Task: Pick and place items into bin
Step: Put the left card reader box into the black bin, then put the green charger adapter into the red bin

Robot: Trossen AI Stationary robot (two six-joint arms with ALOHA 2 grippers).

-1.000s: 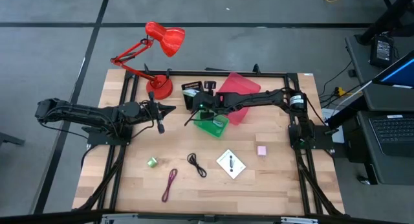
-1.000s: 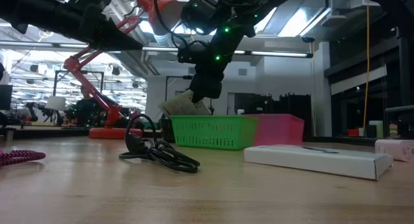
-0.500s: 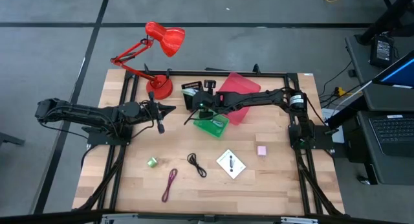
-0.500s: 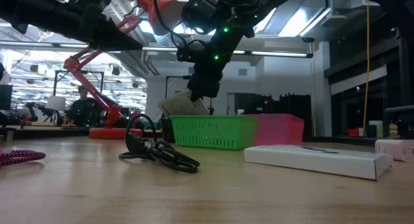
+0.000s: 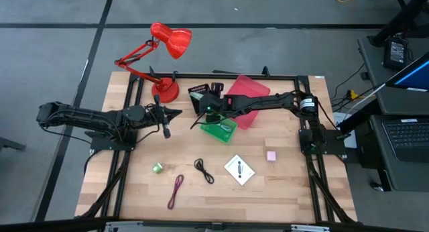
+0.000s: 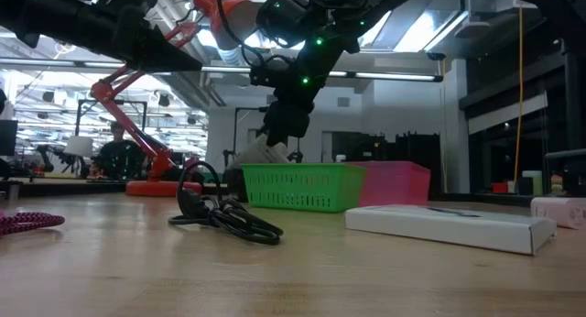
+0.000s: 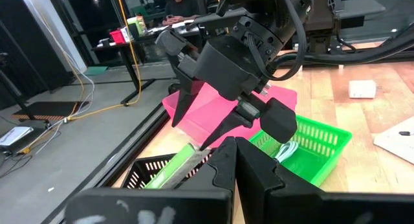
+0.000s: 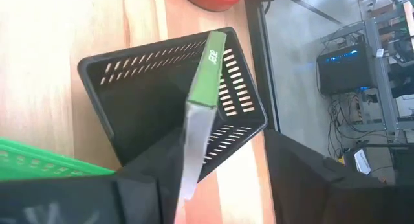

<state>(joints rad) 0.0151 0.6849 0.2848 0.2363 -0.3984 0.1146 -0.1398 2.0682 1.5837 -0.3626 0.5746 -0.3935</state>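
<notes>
My right gripper (image 8: 220, 146) hangs open over the black bin (image 8: 142, 88), which stands at the table's far middle (image 5: 198, 93). A flat white card with a green edge (image 8: 200, 101) stands on edge inside the bin, leaning, its upper end between my spread fingers (image 7: 171, 169). A second white card (image 5: 239, 169), the pink cube (image 5: 271, 155), black cable (image 5: 204, 169), maroon cable (image 5: 175, 190) and green roll (image 5: 158, 167) lie on the near half of the table. My left gripper (image 5: 167, 122) waits shut at the left, above the table. My right gripper stands open around the card's upper end (image 8: 187, 179), coming slanting down from the table's right. The card passes close by one finger (image 8: 158, 162); whether they touch, I cannot tell. The card's lower end (image 8: 217, 39) sits in the black bin.
A green basket (image 5: 220, 129) and a pink bin (image 5: 248, 98) stand just beside the black bin, under my right arm. The red desk lamp (image 5: 164, 58) stands at the far left. Black frame rails run along the table's edges.
My right gripper has opened and let go of the green-edged card. The card has sunk a little lower into the black bin and now leans there. The arm itself has stayed in place.
</notes>
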